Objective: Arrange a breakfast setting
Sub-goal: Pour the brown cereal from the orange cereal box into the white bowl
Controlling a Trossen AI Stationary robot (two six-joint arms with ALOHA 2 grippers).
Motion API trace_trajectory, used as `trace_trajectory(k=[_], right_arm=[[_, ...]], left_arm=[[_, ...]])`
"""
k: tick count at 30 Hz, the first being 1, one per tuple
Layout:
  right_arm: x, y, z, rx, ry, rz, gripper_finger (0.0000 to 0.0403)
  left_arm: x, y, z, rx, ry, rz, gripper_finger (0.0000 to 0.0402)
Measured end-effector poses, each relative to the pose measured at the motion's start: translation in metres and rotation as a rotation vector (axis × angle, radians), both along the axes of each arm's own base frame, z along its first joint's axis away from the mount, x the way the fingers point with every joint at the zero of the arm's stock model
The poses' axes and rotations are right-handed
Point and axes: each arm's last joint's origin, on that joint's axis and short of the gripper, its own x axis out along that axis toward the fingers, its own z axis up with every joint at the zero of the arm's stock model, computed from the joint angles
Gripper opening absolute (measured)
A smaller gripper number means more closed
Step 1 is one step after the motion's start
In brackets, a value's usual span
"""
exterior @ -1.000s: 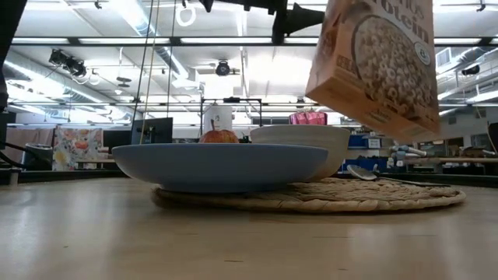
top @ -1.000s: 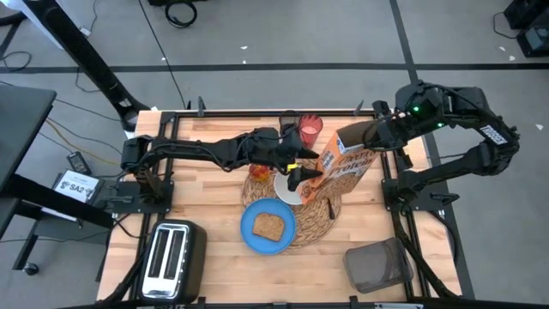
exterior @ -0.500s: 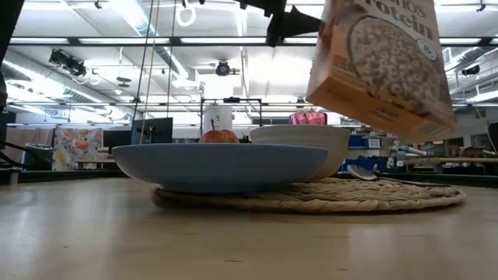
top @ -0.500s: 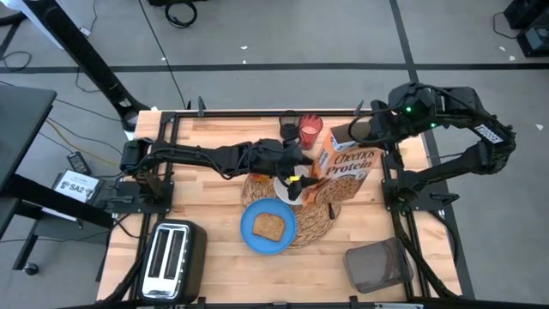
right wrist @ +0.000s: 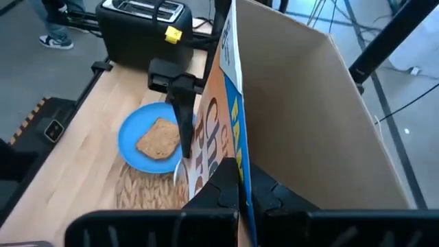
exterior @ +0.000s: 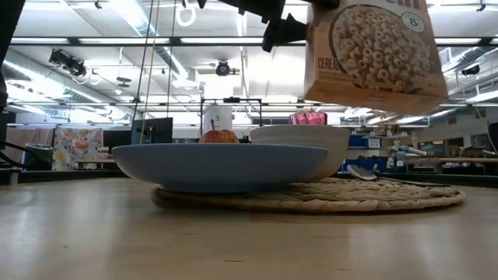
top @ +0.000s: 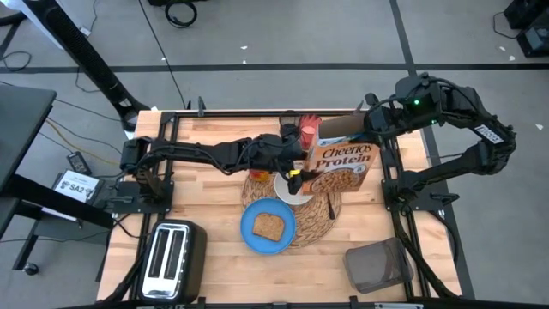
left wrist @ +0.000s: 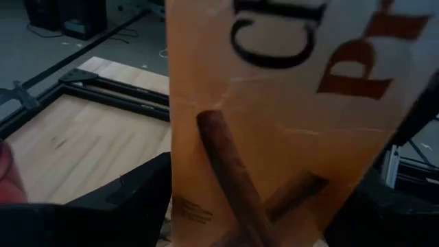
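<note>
- The orange cardboard Cheerios box (top: 340, 160) is held in the air above the round woven straw placemat (top: 319, 216), its lower edge well clear of the mat in the low view (exterior: 373, 50).
- The box's open top flap is pinched by the right gripper (right wrist: 240, 195), with the jaws pressed onto the cardboard wall.
- The left gripper (top: 296, 176) is seen at the box's 9 o'clock side, over the white ceramic bowl (top: 290, 190); its jaws are spread.
- The round blue plate (top: 268, 226) is seen at 7 o'clock on the mat, with the browned toast slice (top: 269, 226) lying on it.
- The red plastic cup (top: 309, 130) stands at the box's 11 o'clock, near the table's far edge.
- The red-yellow apple (exterior: 219, 136) shows behind the plate.
- A metal spoon (exterior: 366, 173) lies on the mat under the box.
- Risk, as judged: with only a thin flap gripped, the box could swing or slip, and cereal could be spilled past the bowl.
- A second risk: the left arm crowds the box, so a sideways move could knock the cup or bowl.
- Open room is seen on bare wood toward 3 o'clock and 5 o'clock; the table rail (top: 390, 184) lies close on that side.
</note>
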Motion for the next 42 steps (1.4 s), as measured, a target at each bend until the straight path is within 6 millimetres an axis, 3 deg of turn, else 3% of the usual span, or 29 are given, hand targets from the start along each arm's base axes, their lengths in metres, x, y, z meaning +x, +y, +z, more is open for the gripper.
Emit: trace_trajectory(k=[5,12,18,20,27,31,34,38,42], right_arm=[[0.003,0.0,0.002,-0.01,-0.025,0.015,0.0001],[0.005,-0.001,0.002,-0.023,-0.03,0.01,0.0009],[-0.004,0.0,0.01,-0.023,-0.105,-0.014,0.0084],[-0.009,0.0,0.016,-0.023,-0.16,-0.052,0.012],[-0.061,0.006,0.048,-0.114,-0.494,-0.173,0.0231],[-0.096,0.011,0.059,-0.133,-0.638,-0.248,0.0264],[-0.108,0.011,0.059,-0.106,-0.682,-0.316,0.0284],[-0.098,0.008,0.053,-0.043,-0.731,-0.383,0.0316],[-0.062,0.002,0.042,0.023,-0.802,-0.369,0.0348]], left_arm=[[0.0,0.0,0.0,0.01,0.003,-0.004,0.0289],[0.0,0.001,0.0,0.022,0.007,0.001,0.0188],[-0.003,0.003,-0.005,0.054,0.062,-0.004,0.0173],[-0.005,0.003,0.003,0.076,0.065,0.0,0.0172],[-0.02,0.004,0.052,0.116,0.009,0.015,0.0172],[-0.048,0.008,0.105,0.163,-0.105,0.03,0.0172],[-0.079,0.015,0.145,0.192,-0.178,0.056,0.0172],[-0.122,0.026,0.187,0.228,-0.305,0.118,0.0172],[-0.169,0.032,0.227,0.253,-0.509,0.183,0.0172]])
